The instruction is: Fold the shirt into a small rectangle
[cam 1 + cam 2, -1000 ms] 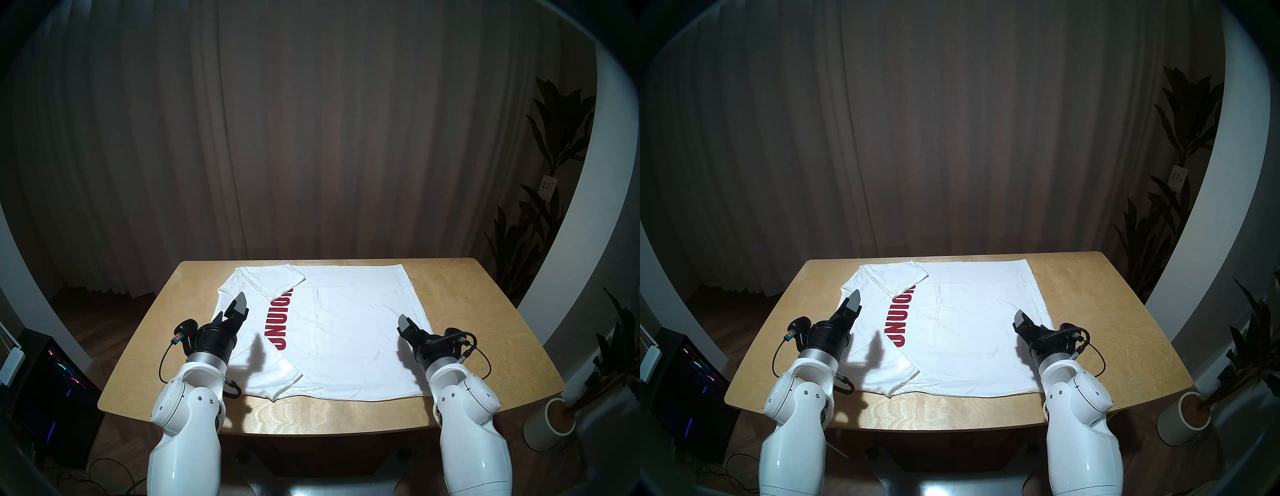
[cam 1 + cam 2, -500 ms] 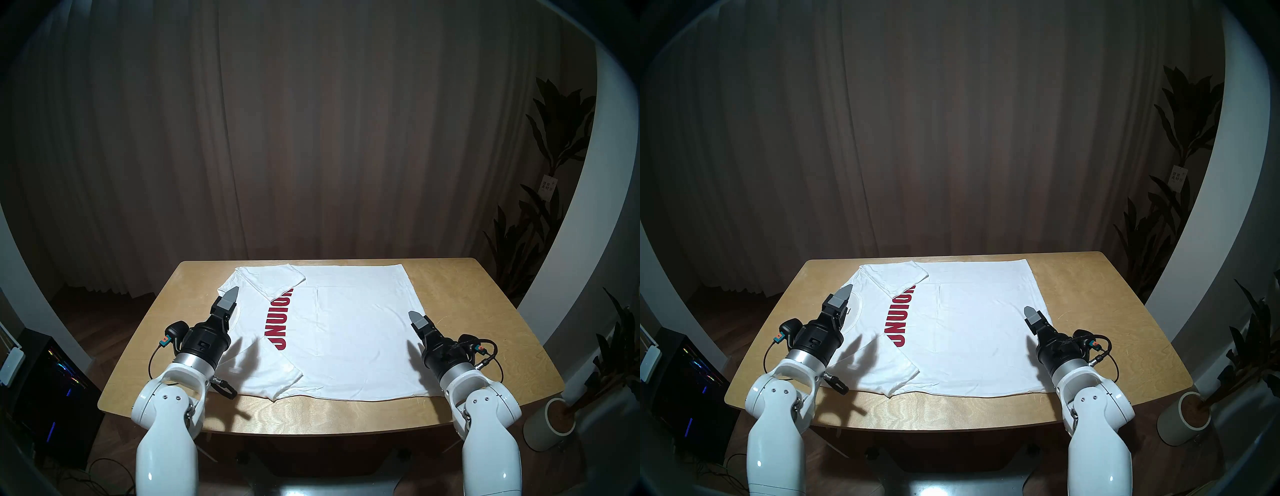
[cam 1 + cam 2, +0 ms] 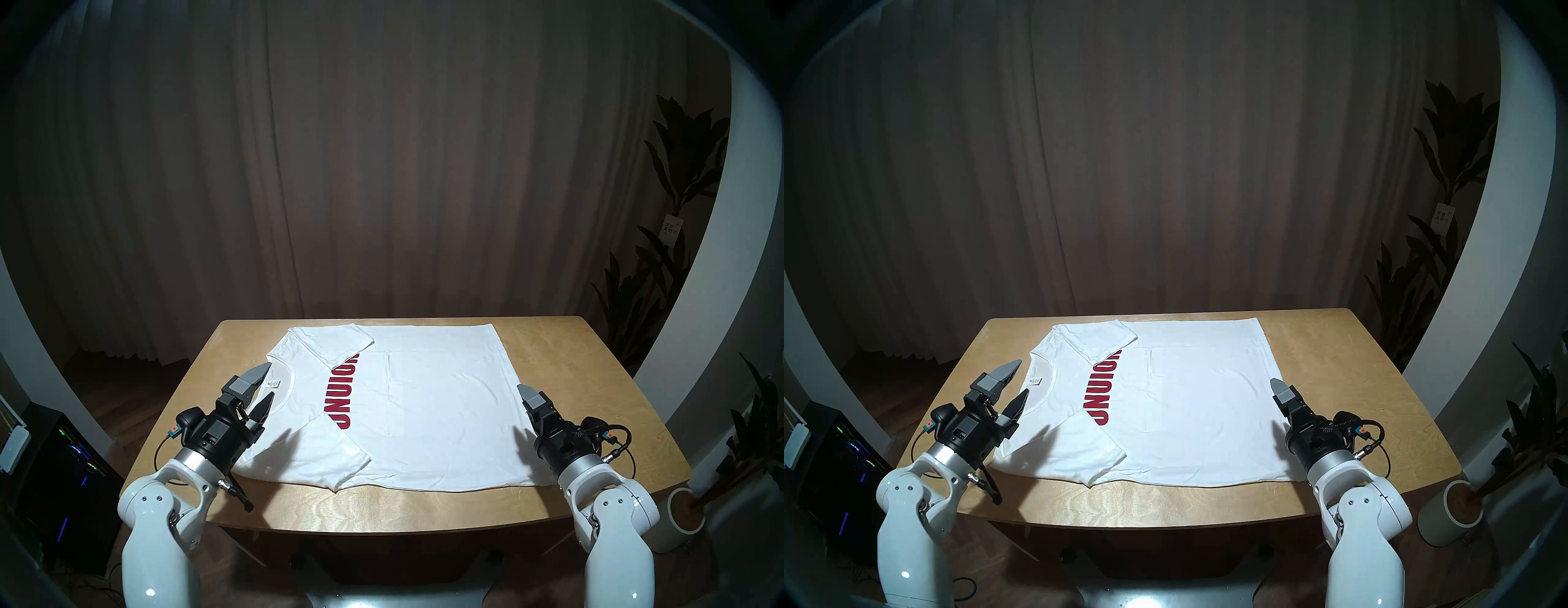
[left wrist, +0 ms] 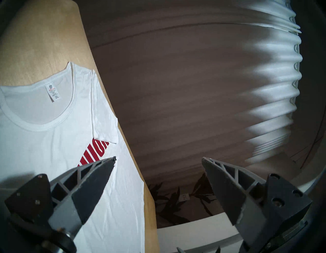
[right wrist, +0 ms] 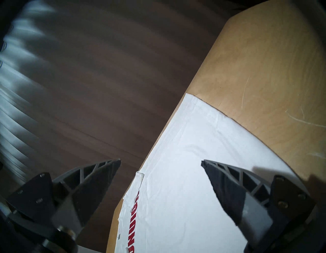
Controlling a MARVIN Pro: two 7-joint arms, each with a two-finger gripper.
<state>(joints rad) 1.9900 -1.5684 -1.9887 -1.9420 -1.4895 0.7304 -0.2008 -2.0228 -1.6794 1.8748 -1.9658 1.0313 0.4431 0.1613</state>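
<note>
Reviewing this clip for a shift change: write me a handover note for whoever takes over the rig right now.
Left gripper: open, empty, above the collar end of the shirt.
Right gripper: open, empty, by the hem end.
Shirt: flat on the table, collar to the robot's left, hem to its right, red letters face up.
Done: both sleeves are folded in over the chest.
Left: fold the body down to a small rectangle; nothing is gripped yet.
</note>
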